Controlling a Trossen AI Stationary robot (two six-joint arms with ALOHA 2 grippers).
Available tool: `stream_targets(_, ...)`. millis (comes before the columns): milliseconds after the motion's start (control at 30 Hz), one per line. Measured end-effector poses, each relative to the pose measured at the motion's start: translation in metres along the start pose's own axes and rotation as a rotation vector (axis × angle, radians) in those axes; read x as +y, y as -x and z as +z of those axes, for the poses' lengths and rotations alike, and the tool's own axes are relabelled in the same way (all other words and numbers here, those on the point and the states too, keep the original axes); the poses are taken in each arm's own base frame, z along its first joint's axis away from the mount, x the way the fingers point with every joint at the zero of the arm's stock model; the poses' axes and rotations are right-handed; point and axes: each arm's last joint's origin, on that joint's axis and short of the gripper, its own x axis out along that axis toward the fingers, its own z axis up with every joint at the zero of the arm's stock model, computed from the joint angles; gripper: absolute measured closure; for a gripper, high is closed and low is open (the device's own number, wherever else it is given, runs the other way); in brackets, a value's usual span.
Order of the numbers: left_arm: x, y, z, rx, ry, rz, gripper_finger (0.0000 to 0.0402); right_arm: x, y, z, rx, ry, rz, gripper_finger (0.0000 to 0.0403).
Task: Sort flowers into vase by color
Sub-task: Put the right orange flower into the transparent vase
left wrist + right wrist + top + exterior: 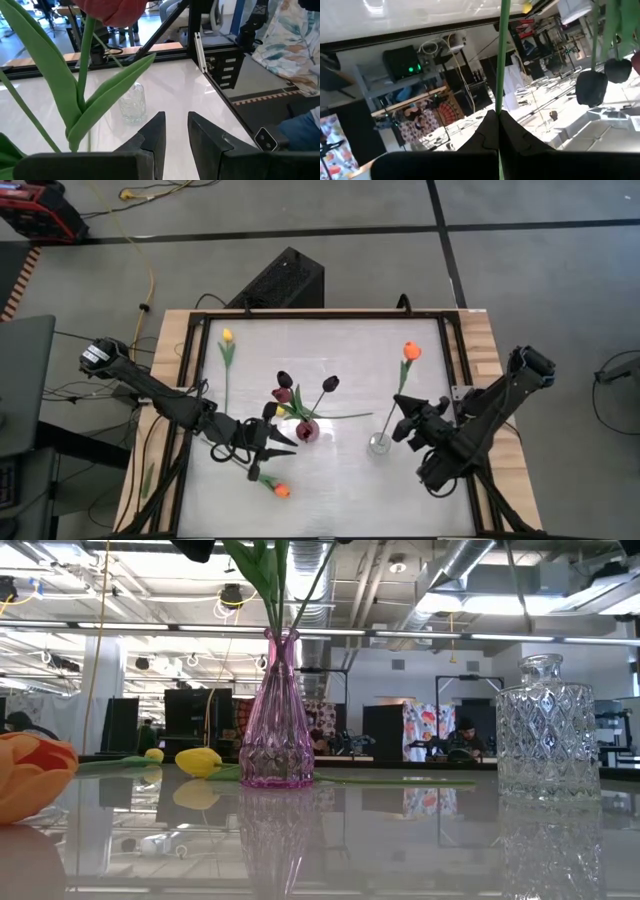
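Over clear vase [380, 443], right gripper [404, 420] pinches orange tulip [411, 352] stem, head far-side.

Pink vase [307, 430] holds dark tulips [300, 388]; clear vase [380, 443] right of it, orange tulip [410, 352] beyond, yellow tulip [227, 336] far left

Flowers [300, 392] in vase [307, 430] mid-table, second vase [380, 443] to its right, loose flower [226, 350] far left
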Motion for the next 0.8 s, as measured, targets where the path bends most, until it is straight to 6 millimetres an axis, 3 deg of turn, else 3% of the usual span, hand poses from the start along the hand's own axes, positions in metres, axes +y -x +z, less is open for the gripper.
stream_targets(367, 0.000, 0.000, -0.002, 0.018, -0.006, 0.001, 0.0332, 0.000, -0.007, 0.001, -0.040, 0.000, 0.066, 0.0383)
stream_targets(800, 0.000, 0.000, -0.003, 0.032, -0.026, 0.002, 0.0331, 0.017, -0.016, 0.020, -0.032, 0.000, 0.099, 0.0383)
